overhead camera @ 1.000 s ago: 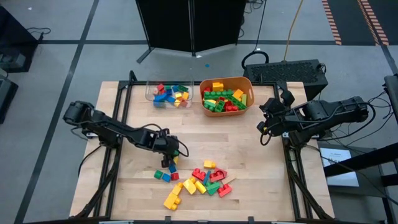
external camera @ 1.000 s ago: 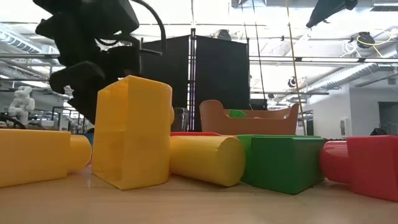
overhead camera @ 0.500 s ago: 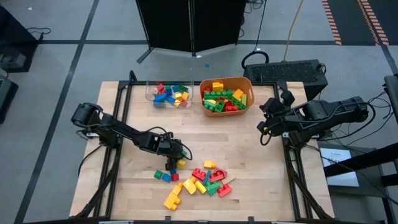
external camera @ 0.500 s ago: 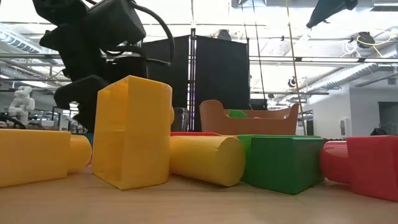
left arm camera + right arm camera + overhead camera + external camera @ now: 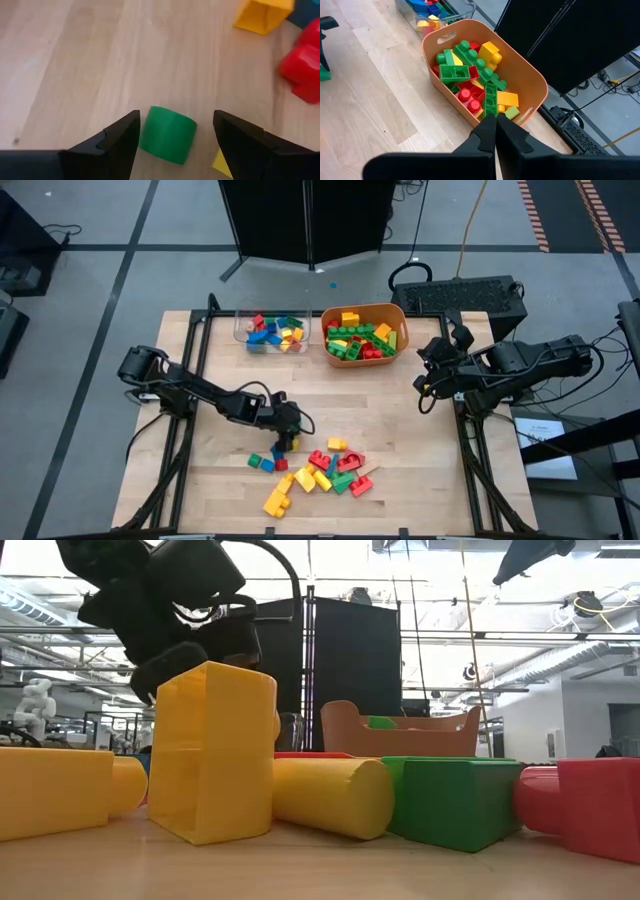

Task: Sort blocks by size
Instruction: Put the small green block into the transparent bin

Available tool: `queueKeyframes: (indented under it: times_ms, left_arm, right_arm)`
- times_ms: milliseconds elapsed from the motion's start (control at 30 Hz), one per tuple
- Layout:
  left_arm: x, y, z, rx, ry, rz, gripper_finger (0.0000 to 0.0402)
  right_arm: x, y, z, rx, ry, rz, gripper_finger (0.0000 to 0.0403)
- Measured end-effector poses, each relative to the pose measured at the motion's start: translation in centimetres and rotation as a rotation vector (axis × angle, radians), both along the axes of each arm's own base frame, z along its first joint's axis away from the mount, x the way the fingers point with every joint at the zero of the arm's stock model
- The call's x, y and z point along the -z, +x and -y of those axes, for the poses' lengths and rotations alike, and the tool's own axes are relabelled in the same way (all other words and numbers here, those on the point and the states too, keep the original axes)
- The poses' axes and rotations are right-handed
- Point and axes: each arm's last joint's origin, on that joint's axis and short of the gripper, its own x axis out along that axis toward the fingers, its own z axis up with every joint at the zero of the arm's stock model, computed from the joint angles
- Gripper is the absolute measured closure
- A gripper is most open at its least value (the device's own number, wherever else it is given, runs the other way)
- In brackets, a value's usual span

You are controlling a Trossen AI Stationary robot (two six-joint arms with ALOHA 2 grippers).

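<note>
Two arms are over your worktop [image 5: 210, 480], and only the left one is down among the blocks. Your left gripper [image 5: 287, 435] sits low near the middle of the worktop, at the upper left edge of the loose pile [image 5: 320, 475]. Its fingers [image 5: 117, 142] are spread apart, and a small green block [image 5: 167, 134] lies on the wood between them; from the wrist view you cannot tell whether either finger touches it, but it looks free. Beside it, a yellow block [image 5: 261, 15] and a red block [image 5: 302, 62] lie farther out on the bare wood.

Your right gripper [image 5: 428, 380] hangs by the right edge of the worktop, well apart from the pile, with its fingers [image 5: 492, 132] pressed together and nothing between them. Its wrist view looks onto the orange tub [image 5: 470, 112].

The loose blocks spread across the near middle of the worktop: red, yellow and green ones in a cluster, a longer yellow piece [image 5: 278, 498] at the near left, and a few small blue, green and red ones just left of the cluster. At the far edge, the clear tray [image 5: 240, 330] holds small blocks, and the tub, just to the right of it, holds larger green, yellow and red bricks.
</note>
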Motion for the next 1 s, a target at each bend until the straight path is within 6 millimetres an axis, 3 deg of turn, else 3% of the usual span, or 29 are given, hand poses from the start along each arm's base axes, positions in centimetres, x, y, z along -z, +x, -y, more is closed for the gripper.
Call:
queueKeyframes:
  times_ms: [433, 533, 700, 1000]
  left_arm:
    - [1.5, 0.2, 0.0, 0.026, -0.028, -0.059, 0.0151]
    - [1.6, 0.2, 0.0, 0.027, -0.027, -0.066, 0.0174]
    - [1.6, 0.1, 0.0, 0.047, -0.011, -0.075, 0.0254]
    - [1.1, 0.8, -0.2, 0.014, -0.029, -0.067, 0.0258]
  right_arm:
    - [0.0, 0.0, 0.0, 0.000, 0.000, 0.000, 0.0399]
    - [0.0, 0.0, 0.0, 0.000, 0.000, 0.000, 0.0399]
    - [0.0, 0.0, 0.0, -0.002, -0.001, -0.001, 0.0399]
    - [0.0, 0.0, 0.0, -0.003, -0.003, -0.005, 0.0399]
